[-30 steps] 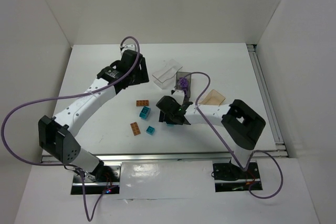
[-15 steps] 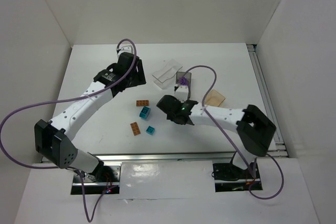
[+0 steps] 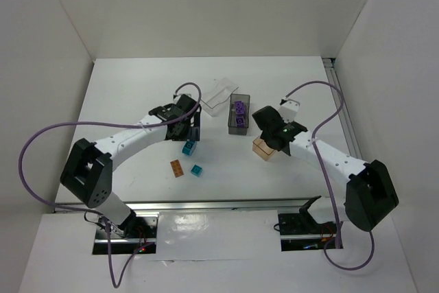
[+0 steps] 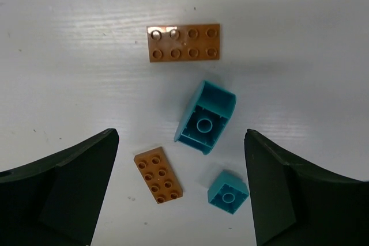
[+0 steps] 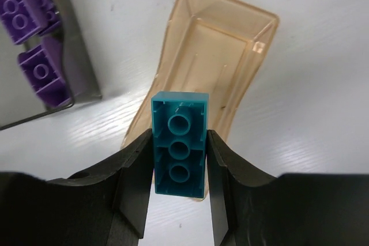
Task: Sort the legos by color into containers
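Grips teal brick (image 5: 179,125) btw narrow-set fingers of right gripper (image 5: 179,154), lower centre of R-wrist view, over near end of tan tray (image 5: 230,33). Best approach: confirm tray colour choice, since dark tray (image 5: 78,61) at upper left already holds purple bricks (image 5: 40,76). Then centre, lower, release w/o bounce. Spreads left gripper (image 4: 181,159) wide, empty, above loose teal block (image 4: 204,118) and orange plate (image 4: 183,42). Shows clear tray (image 3: 219,94) in top view only, upper centre. Shows held brick's hollow underside in R-wrist view only.
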Available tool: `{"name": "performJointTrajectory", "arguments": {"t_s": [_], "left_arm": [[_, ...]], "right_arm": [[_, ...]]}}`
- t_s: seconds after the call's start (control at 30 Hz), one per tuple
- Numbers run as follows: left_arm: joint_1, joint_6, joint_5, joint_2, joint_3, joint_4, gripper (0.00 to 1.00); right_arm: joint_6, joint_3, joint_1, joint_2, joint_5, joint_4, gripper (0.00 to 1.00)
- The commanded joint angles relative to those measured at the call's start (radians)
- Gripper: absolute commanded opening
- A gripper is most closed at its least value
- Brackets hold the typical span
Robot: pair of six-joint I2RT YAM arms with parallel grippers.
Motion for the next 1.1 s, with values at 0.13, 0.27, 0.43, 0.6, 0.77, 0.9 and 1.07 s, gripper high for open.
{"name": "performJointTrajectory", "arguments": {"t_s": [0.13,0.27,0.43,0.6,0.77,0.9,1.07], "left_arm": [[-0.028,0.019,0.020,0.052,-0.065,0.044,0.97],[-0.028,0.039,0.063,0.103,-0.074,0.095,0.97],[-0.028,0.060,0.086,0.180,-0.065,0.138,0.91],[-0.028,0.061,0.107,0.191,-0.053,0.147,0.52],[-0.046,0.048,0.145,0.114,-0.001,0.124,0.11],[-0.100,0.071,0.236,0.088,0.110,0.112,0.11],[-0.226,0.090,0.302,0.231,0.385,0.112,0.12]], "right_arm": [[-0.097,-0.030,-0.100,0.012,-0.041,0.085,0.46],[-0.125,-0.009,-0.118,0.022,-0.064,0.105,0.93],[-0.145,0.003,-0.118,-0.046,-0.064,0.085,0.96],[-0.145,0.023,-0.138,-0.101,-0.053,0.034,0.96],[-0.154,0.054,-0.159,-0.170,-0.006,-0.027,0.96],[-0.180,0.082,-0.212,-0.227,0.004,-0.078,0.96],[-0.171,0.091,-0.250,-0.326,0.004,-0.132,0.96]]}}
